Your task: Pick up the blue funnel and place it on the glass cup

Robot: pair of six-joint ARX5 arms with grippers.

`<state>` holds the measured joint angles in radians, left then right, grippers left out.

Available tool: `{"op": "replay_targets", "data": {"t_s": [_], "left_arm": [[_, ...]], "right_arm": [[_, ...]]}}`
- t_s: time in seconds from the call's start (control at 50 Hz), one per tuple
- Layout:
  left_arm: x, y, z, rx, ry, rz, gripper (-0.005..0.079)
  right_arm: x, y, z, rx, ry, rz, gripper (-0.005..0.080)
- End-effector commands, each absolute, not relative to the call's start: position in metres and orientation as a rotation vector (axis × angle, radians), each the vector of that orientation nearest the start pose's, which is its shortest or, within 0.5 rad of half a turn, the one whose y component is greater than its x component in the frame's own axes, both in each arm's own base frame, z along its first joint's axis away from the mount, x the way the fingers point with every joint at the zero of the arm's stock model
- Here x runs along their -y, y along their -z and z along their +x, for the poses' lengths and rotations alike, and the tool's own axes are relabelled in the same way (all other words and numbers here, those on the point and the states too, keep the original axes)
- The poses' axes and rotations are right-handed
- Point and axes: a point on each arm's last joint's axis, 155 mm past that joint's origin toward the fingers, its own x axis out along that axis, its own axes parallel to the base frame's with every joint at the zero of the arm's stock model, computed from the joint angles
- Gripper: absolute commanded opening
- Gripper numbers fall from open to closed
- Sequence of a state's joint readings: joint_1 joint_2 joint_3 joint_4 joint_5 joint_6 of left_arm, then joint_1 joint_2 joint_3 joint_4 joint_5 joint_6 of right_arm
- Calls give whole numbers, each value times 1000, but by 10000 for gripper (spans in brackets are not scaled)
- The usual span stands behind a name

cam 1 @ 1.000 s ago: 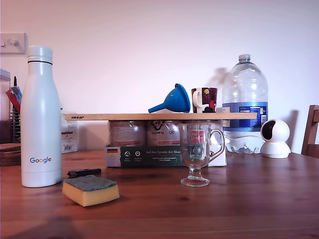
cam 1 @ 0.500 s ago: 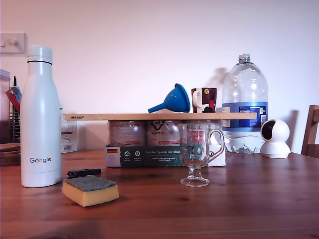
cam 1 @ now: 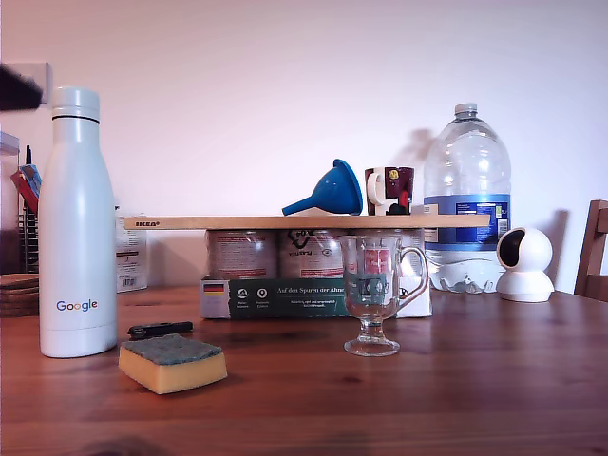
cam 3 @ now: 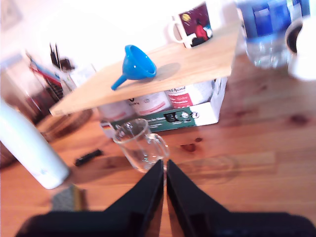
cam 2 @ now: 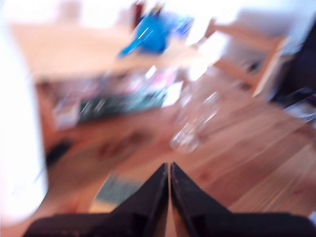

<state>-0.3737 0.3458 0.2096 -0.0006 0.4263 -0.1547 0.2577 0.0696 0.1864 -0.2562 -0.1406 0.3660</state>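
My first gripper (cam 2: 169, 170): jaws closed to a thin slit, nothing between them. The first wrist view is motion-blurred; the blue funnel (cam 2: 148, 35) reads as a blue smear on the wooden board (cam 2: 74, 49), and the glass cup (cam 2: 192, 123) is a faint clear shape on the table (cam 2: 256, 163).

My second gripper (cam 3: 165, 168): jaws pressed nearly together, holding nothing. Second wrist view: funnel (cam 3: 136, 65) lying on its side on the board (cam 3: 197, 61), well apart from the red patterned mug (cam 3: 192, 24) that stands on the same board. Glass cup (cam 3: 140, 148) upright on the table (cam 3: 256, 138), just ahead of the fingertips; not touching as far as I can tell.

Exterior view: funnel (cam 1: 330, 191) on its side on the board (cam 1: 304, 222), spout toward the exterior view's left, mouth beside the mug (cam 1: 389, 190). Glass cup (cam 1: 375, 293) stands on the table (cam 1: 475, 380) in front of the board. 1 white bottle (cam 1: 76, 223) and 1 sponge (cam 1: 173, 362) sit toward the exterior view's left. A dark blurred shape (cam 1: 19, 90) shows at that view's upper left edge.
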Motion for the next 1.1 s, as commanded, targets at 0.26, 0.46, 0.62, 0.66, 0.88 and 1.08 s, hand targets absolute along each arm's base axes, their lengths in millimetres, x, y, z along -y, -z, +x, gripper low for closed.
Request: {"op": "replay_targets", "data": {"t_s": [0.26,0.46,0.62,0.66,0.88,1.08], "left_arm": [[194,-167,198,-277,905,-137,-24],[204,-167,193,-276,946,-126,-24],[205,-167,193,-277,948,-125,-24],[205,-167,193,-276,948,-126,-24],[205,-167,193,-276,948,-125,-24],[205,-167,193,-276,948,-125,-24]], "right_arm": [[-115,-168,218,-262,-532,327,-11],[-126,-176,218,-266,-595,286,-11],[-134,-188,220,-273,-645,209,-11],[-137,-193,222,-275,-656,183,-11],[-145,-204,249,-309,-694,-50,-11],[-154,-243,288,-261,-728,-108,-11]]}}
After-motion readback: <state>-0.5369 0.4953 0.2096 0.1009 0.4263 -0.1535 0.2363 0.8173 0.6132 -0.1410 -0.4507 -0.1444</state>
